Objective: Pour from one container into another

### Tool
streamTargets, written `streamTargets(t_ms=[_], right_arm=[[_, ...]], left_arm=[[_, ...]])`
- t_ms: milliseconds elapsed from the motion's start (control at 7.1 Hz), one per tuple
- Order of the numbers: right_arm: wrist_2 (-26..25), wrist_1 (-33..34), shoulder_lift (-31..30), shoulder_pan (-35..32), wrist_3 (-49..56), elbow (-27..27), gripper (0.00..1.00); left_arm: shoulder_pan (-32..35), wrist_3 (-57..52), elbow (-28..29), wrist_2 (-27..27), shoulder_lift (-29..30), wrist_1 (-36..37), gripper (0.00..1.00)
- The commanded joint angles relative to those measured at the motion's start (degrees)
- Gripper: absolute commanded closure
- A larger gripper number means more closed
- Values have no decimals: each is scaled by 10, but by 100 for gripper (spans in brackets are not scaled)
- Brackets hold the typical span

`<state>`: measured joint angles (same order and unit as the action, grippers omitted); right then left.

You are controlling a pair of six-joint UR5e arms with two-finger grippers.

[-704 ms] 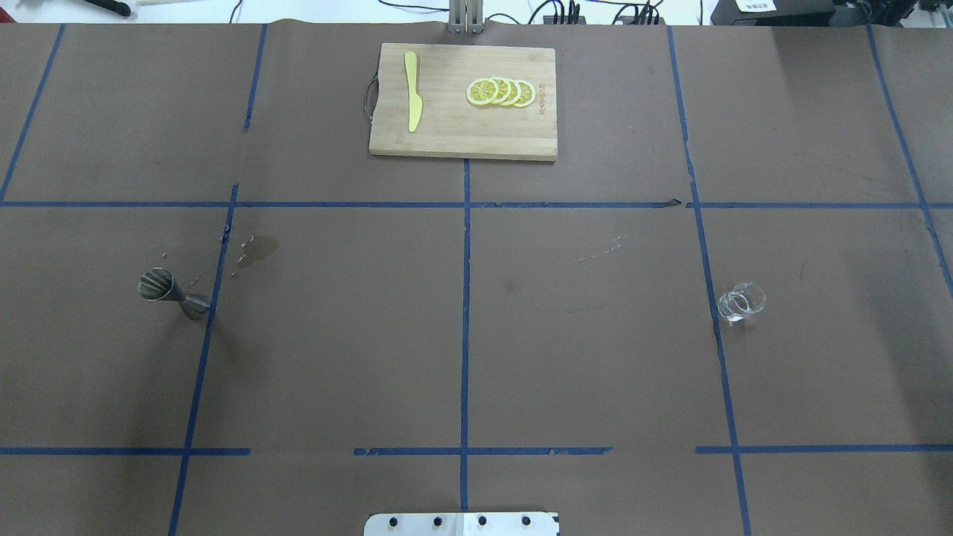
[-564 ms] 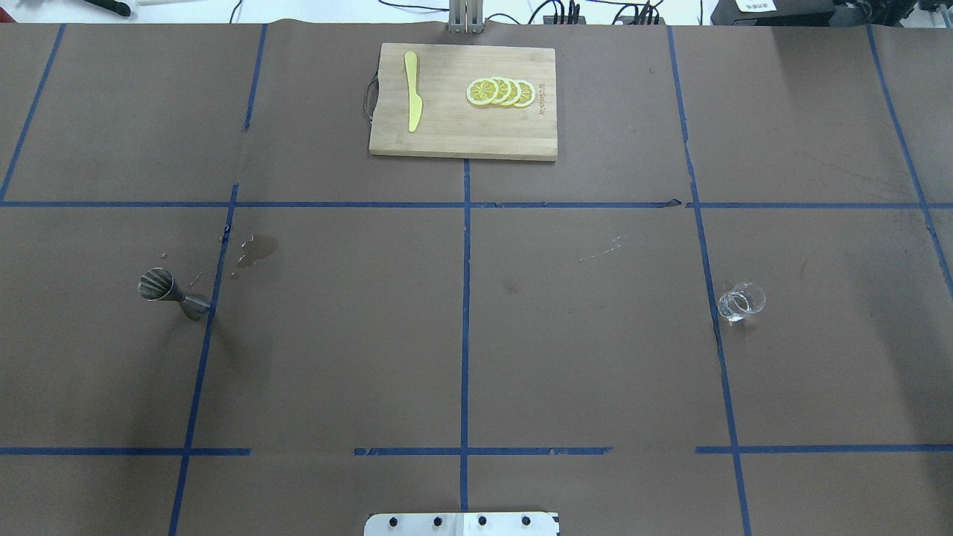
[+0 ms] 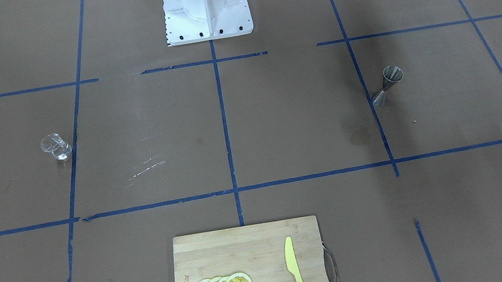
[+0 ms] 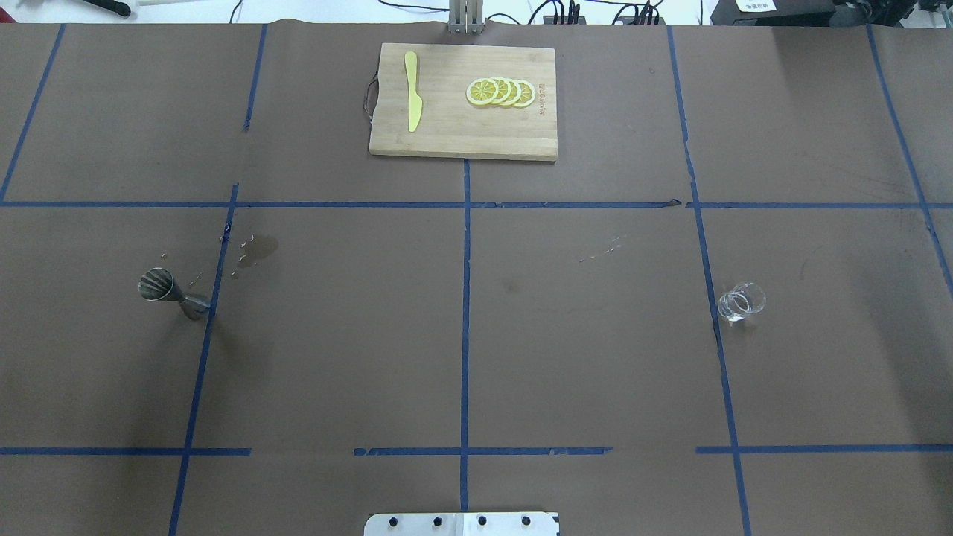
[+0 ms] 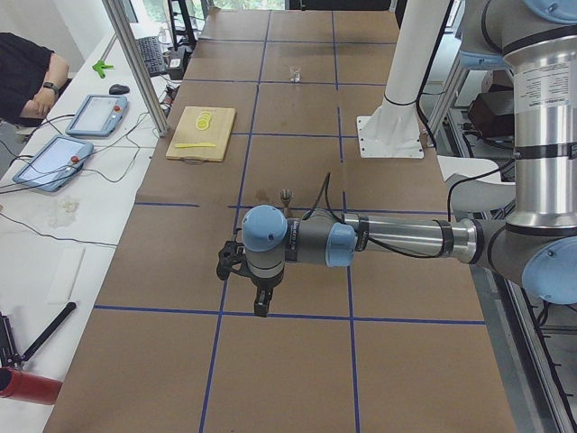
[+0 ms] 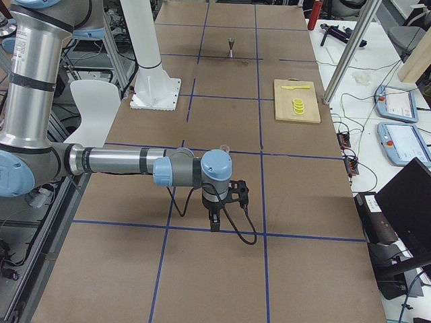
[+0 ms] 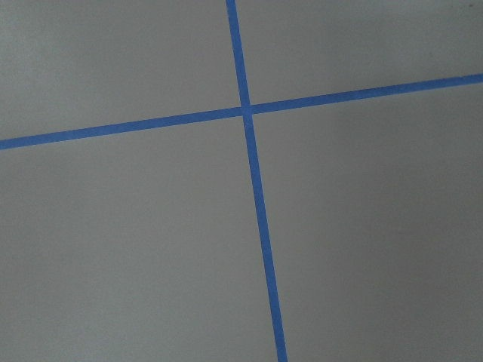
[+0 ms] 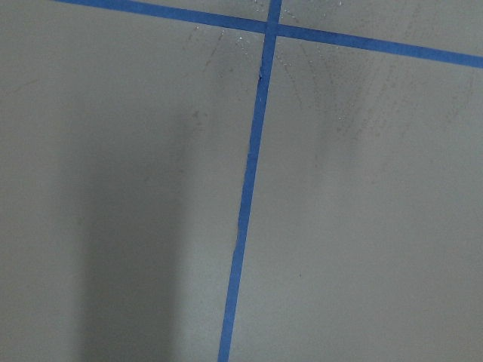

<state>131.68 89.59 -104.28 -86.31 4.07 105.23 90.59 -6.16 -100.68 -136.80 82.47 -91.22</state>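
Observation:
The clear glass cup (image 4: 741, 302) (image 3: 55, 147) stands upright on the table's right half, by a blue tape line. Over on the left half stands the steel jigger (image 4: 173, 294) (image 3: 388, 85), also upright. Only the side views show the grippers. My left gripper (image 5: 261, 309) hangs pointing down over the brown paper, nearer that camera than the jigger (image 5: 287, 196). My right gripper (image 6: 214, 226) also points down, on the camera's side of the cup (image 6: 224, 148). I cannot tell whether either is open or shut. Both wrist views hold only paper and tape.
A wooden cutting board (image 4: 447, 126) at the far middle carries a yellow knife (image 4: 412, 91) and lemon slices (image 4: 500, 91). A damp stain (image 4: 260, 249) lies near the jigger. The robot's base plate (image 3: 208, 23) sits at the near edge. A person's arm (image 5: 36, 77) rests by tablets beside the table.

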Motion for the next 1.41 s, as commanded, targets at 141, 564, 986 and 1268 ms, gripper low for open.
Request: streamTargets(t_ms=[141, 564, 986, 1268], right_arm=[[-5, 1, 34, 0, -4, 10, 0], [6, -10, 62, 0, -8, 2, 0], [14, -11, 60, 0, -8, 2, 0], [18, -10, 62, 0, -10, 4, 0]], left_arm=[[-2, 3, 7, -6, 12, -50, 0], [-1, -2, 3, -7, 31, -85, 0], [-1, 4, 48, -63, 39, -229, 0], [-1, 34, 61, -62, 37, -310, 0]])
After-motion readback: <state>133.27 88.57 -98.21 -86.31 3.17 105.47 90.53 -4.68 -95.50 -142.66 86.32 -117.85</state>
